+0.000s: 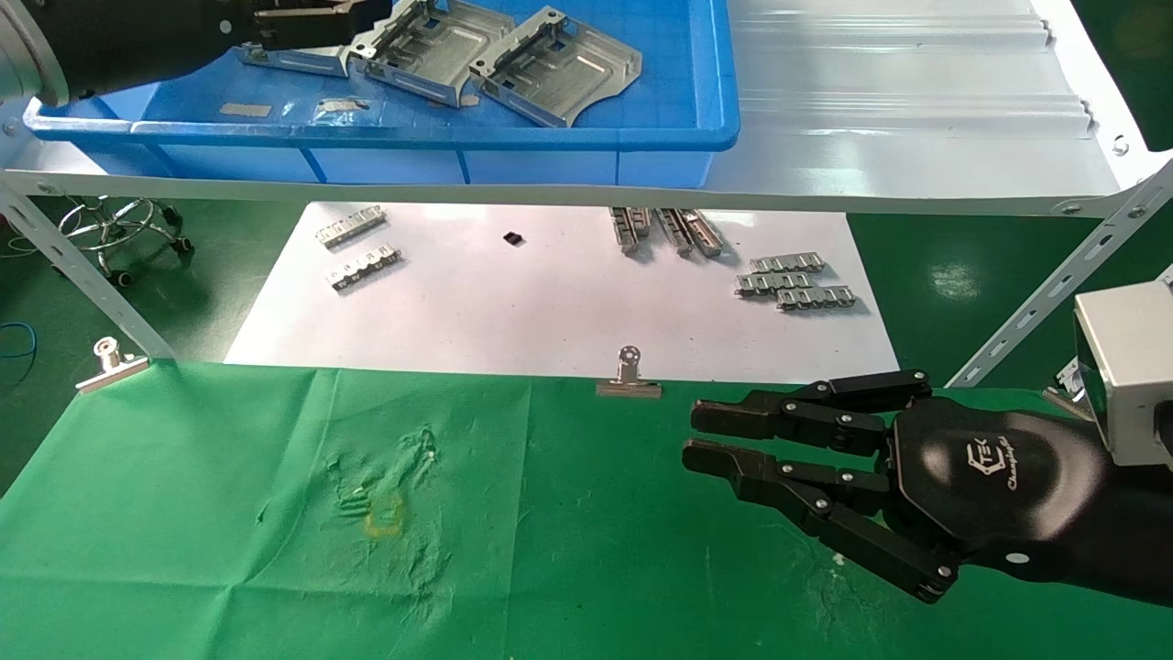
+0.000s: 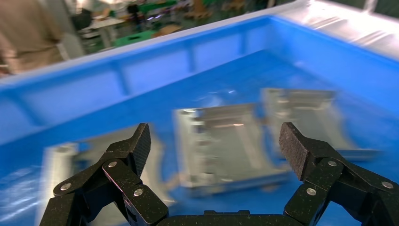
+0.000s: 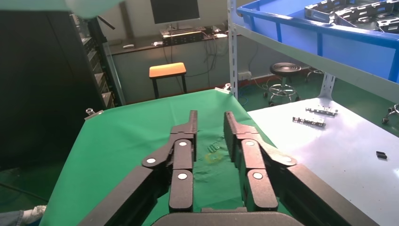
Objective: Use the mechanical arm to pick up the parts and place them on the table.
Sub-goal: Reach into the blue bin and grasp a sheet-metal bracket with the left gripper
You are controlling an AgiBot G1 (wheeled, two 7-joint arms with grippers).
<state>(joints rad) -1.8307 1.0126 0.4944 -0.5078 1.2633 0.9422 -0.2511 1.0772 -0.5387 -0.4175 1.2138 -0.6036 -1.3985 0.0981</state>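
While the silver stamped sheet-metal parts [image 1: 555, 62] lie in a loose overlapping row on the floor of the blue plastic bin [image 1: 706, 128], none of them is gripped yet. In the left wrist view the nearest plate [image 2: 226, 146] sits directly ahead of and between the two spread black fingertips [image 2: 294, 148], with a second plate [image 2: 306, 117] just beyond the one finger and a third, partly hidden, behind the other. The left gripper [image 2: 216, 143] hovers above them with its jaws wide apart and nothing between them, which I judge to be the approach for a grasp: the opening looks broad enough to straddle the middle plate's upturned flanges. From the head camera that gripper [image 1: 302, 23] reaches into the bin's near corner, close to the plates.

Farther out, the bin rests on a grey metal shelf [image 1: 916, 110], so the parts must be lifted over its rim and carried down to the table under wrinkled green cloth [image 1: 229, 513], where a faint yellow mark [image 1: 383, 522] likely shows the drop spot. The right gripper [image 1: 706, 440], a glossy black jointed hand, is parked high over the cloth; its fingers lie straight and nearly together, holding nothing. Beyond the cloth, silver binder clips [image 1: 629, 376] pin its edge, presumably to keep it flat, and small toothed strips [image 1: 795, 282] lie on a white sheet [image 1: 550, 302], well apart from either hand.
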